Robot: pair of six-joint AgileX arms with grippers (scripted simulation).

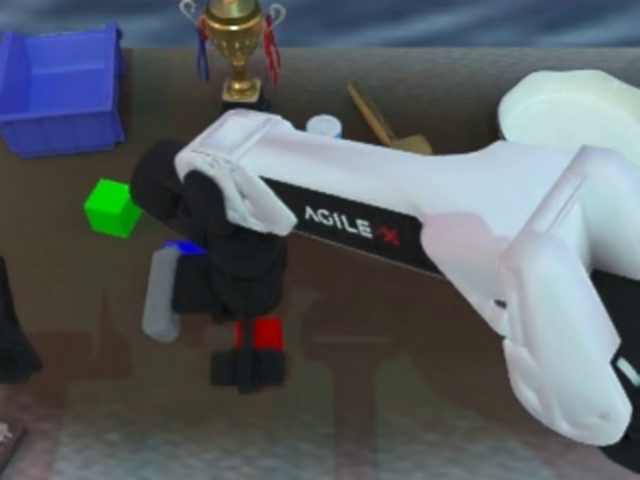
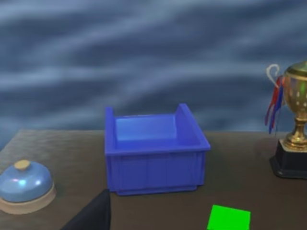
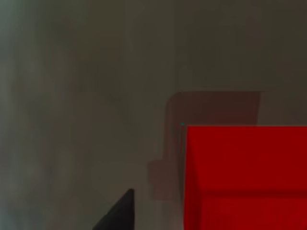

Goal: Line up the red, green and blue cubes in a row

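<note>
Right end effector (image 1: 250, 345) at the red cube (image 1: 266, 333).
It seems open at the cube's flat side faces; light, stiff, probably smooth. Left end effector's state: cannot tell.

Bin (image 1: 62, 90) sits far-left on table (image 1: 400, 400), trophy (image 1: 240, 50) to its right, green cube (image 1: 111, 207) nearer than bin, blue cube (image 1: 184, 247) btwn it & red cube (image 1: 266, 333), R gripper (image 1: 250, 355) at red cube.

White arm (image 1: 400, 200) (black "AGILEX" band)
</note>
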